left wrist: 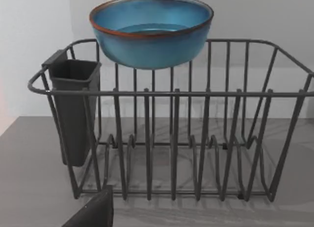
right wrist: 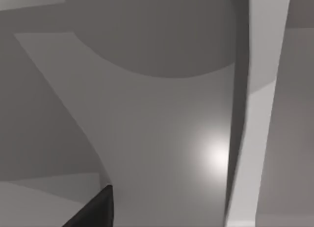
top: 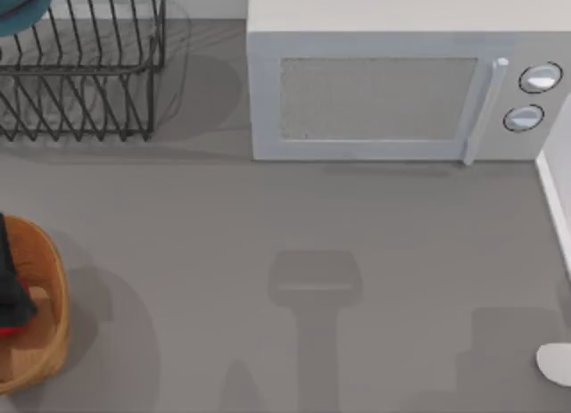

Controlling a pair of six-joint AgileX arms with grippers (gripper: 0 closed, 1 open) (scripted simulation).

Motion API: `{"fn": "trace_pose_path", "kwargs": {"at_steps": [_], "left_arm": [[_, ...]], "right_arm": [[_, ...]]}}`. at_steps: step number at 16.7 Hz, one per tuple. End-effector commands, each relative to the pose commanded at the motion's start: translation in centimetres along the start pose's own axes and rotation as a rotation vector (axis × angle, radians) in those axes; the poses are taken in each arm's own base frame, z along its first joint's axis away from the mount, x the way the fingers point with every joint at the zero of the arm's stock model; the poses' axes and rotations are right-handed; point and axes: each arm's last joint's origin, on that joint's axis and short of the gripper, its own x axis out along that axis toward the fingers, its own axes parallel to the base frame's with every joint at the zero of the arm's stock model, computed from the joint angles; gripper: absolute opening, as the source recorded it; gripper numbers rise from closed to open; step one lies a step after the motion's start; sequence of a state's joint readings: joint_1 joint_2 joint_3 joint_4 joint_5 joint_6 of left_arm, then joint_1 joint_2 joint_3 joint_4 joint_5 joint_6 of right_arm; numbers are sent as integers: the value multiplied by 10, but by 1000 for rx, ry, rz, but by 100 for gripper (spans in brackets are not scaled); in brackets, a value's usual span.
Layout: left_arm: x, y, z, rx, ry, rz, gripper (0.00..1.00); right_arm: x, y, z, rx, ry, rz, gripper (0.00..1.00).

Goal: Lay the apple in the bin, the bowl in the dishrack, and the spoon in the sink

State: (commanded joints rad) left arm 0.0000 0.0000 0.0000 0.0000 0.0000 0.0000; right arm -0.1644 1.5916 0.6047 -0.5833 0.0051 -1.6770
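L arm [top: 11, 270]: dark section hangs over the bin [top: 53, 288], on bin's left half, cut by frame edge. L gripper [left wrist: 94, 212]: dark corner low in L wrist view. R gripper [right wrist: 93, 210]: likewise in R wrist view.

You face a grey table [top: 268, 235], black wire dishrack [top: 85, 83] at your 10 o'clock, white microwave [top: 393, 92] at 1 o'clock, tan bin [top: 45, 342] at 8 o'clock, white spoon [top: 555, 363] end at 4 o'clock.
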Motion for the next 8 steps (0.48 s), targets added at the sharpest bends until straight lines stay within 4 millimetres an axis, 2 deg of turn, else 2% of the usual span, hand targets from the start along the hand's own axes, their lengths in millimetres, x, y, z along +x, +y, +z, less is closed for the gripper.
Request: {"fn": "trace_pose_path", "kwargs": {"at_steps": [1,8], "left_arm": [[0,0,0,0,0,0,100],[0,0,0,0,0,0,100]], "right_arm": [[0,0,0,0,0,0,100],[0,0,0,0,0,0,47]]}}
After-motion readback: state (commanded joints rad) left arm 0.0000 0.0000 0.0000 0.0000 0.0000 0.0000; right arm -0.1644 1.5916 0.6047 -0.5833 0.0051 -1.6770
